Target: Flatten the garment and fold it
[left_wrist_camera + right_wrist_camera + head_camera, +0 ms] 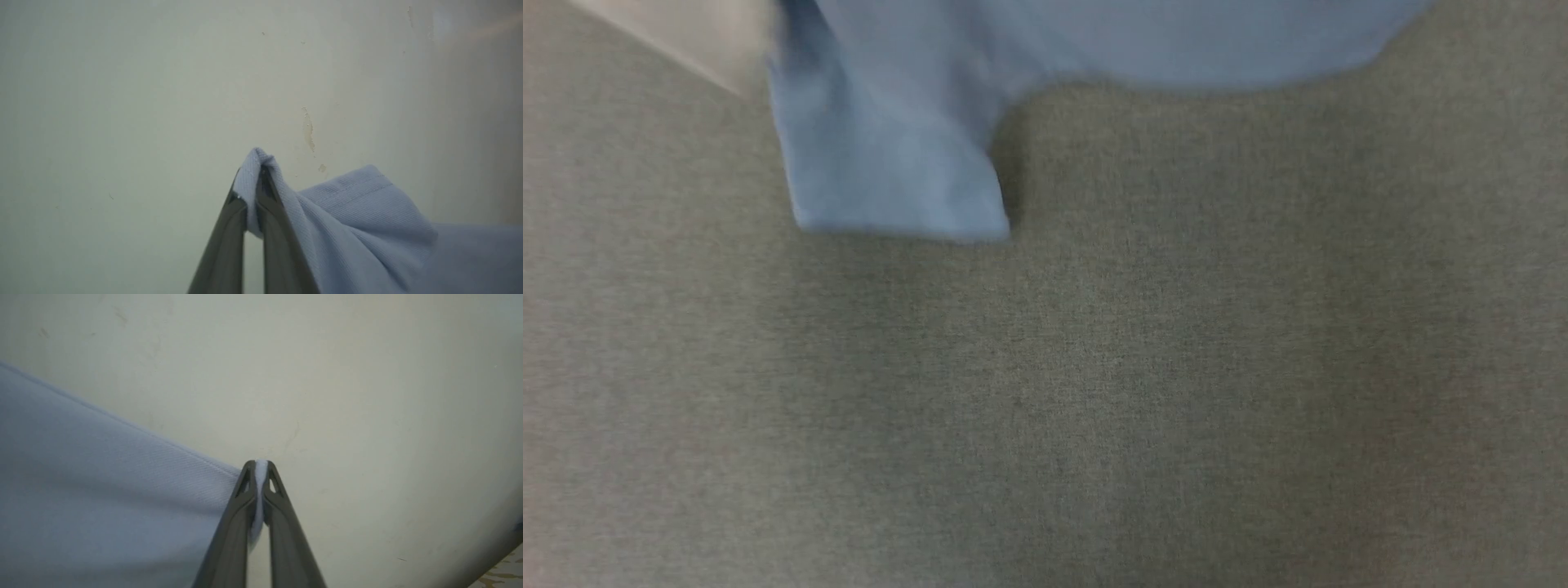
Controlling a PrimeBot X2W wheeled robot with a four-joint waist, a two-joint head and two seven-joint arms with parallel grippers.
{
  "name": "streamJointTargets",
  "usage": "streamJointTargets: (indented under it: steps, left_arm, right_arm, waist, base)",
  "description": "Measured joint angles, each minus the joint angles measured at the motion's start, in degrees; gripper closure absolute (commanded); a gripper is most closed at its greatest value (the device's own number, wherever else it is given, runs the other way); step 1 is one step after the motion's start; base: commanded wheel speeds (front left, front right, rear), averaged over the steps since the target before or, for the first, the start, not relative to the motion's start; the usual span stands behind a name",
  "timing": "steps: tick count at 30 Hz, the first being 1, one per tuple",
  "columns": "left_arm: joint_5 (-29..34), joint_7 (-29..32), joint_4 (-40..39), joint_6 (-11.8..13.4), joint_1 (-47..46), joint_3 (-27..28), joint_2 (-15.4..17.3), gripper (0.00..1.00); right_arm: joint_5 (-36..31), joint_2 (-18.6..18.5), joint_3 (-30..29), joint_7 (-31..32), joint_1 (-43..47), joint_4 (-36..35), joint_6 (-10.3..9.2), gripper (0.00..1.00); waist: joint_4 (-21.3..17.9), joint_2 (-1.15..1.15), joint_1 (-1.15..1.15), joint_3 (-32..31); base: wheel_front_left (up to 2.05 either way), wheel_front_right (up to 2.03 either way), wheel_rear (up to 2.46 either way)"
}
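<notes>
Both pairs of jaws are pressed together on cloth. In the left wrist view, my left gripper (250,183) pinches a bunched fold of the garment (359,212), a light blue ribbed knit. The fold rises to a small peak over the dark fingertips, and a stitched hem slopes away to the right of them. In the right wrist view, my right gripper (256,465) clamps a thin edge of the same blue cloth, which shows as a pale sliver between the fingertips. From there the fabric stretches in a broad sheet towards the left side of that view. Behind both grippers lies a pale off-white surface (143,102) with a few small chips and marks; I cannot tell whether it is a wall or a tabletop. In the head view, the garment crosses the top edge, blurred, and one short sleeve (890,155) hangs down at upper left. Beneath it spreads a grey woven surface (1094,392). A pale blurred shape (686,33) sits in the upper left corner.
</notes>
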Motion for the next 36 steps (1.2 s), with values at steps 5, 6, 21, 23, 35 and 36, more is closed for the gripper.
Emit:
streamJointTargets:
  steps: [5,6,21,23,35,36]
  left_arm:
    - [3.31,-5.69,5.46,0.6,-11.69,0.6,-0.8,1.0]
    - [3.77,-7.0,6.35,0.6,-13.6,0.68,-1.04,1.0]
    - [3.96,-15.33,20.54,-4.07,0.77,-1.08,-1.46,1.0]
    - [3.59,-15.67,21.58,-5.24,6.82,-2.16,-1.32,1.0]
    - [-3.05,-11.45,11.65,-5.7,49.8,-5.9,-2.09,1.0]
    - [-3.97,-10.93,10.46,-5.43,53.02,-6.16,-2.54,1.0]
  right_arm:
    - [-6.16,4.54,-2.97,-5.76,-10.86,4.78,0.0,1.0]
    - [-7.36,5.24,-3.72,-7.15,-12.55,5.48,0.0,1.0]
    - [-7.11,9.23,-3.0,-23.06,-3.81,20.89,0.01,1.0]
    - [-5.24,9.07,-1.72,-23.53,0.94,21.75,0.01,1.0]
    - [3.86,10.01,-1.81,-18.47,33.6,15.38,0.0,1.0]
    - [3.96,10.07,-2.31,-17.75,36.01,14.4,0.0,1.0]
  waist:
    - [-1.1,0.0,0.0,5.84]
    - [-1.32,0.0,0.0,6.88]
    - [-1.59,0.0,-0.02,12.15]
    - [-1.19,0.0,-0.03,11.1]
    - [1.16,0.0,-0.04,1.09]
    - [1.31,0.0,-0.05,0.22]
  base:
    - [0.0,0.0,0.0]
    - [0.0,0.0,0.0]
    - [0.0,0.0,0.0]
    - [0.0,0.0,0.0]
    - [0.0,0.0,0.0]
    - [0.0,0.0,0.0]
